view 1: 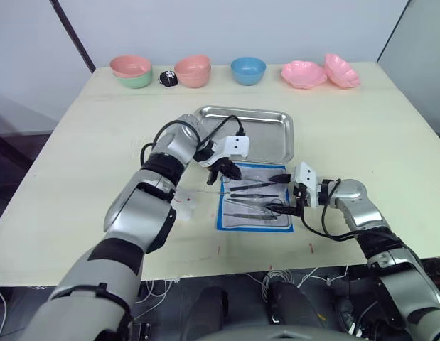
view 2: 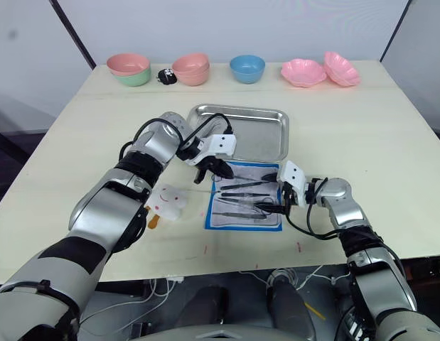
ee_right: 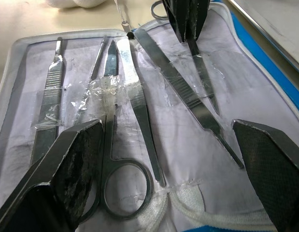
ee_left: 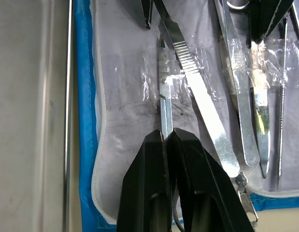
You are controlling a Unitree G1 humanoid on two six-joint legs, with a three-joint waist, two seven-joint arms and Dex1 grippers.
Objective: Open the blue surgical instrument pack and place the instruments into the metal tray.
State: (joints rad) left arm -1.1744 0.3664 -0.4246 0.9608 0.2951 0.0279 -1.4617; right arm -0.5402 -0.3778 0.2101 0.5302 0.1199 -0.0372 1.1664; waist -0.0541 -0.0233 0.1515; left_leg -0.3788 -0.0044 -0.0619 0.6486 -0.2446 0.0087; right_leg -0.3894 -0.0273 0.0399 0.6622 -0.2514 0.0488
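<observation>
Right gripper [view 2: 275, 193] stood wide apart over blue surgical instrument pack [view 2: 244, 198], lying open on pale worktop [view 2: 362, 135] beside shiny metal tray [view 2: 239, 131]. Left gripper [view 2: 209, 171] pinched one thin silver instrument [ee_left: 165, 104]; others taped under crinkly clear film.

Scissors [ee_right: 121, 181] blades under tape, handle partly behind right claw [ee_right: 178, 159]

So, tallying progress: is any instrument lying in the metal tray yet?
No, the metal tray is bare, and the instruments lie on the opened blue surgical instrument pack.

Table [view 1: 390, 142] — tray [view 1: 276, 142], pack [view 2: 212, 222], bowls [view 1: 248, 69].
</observation>
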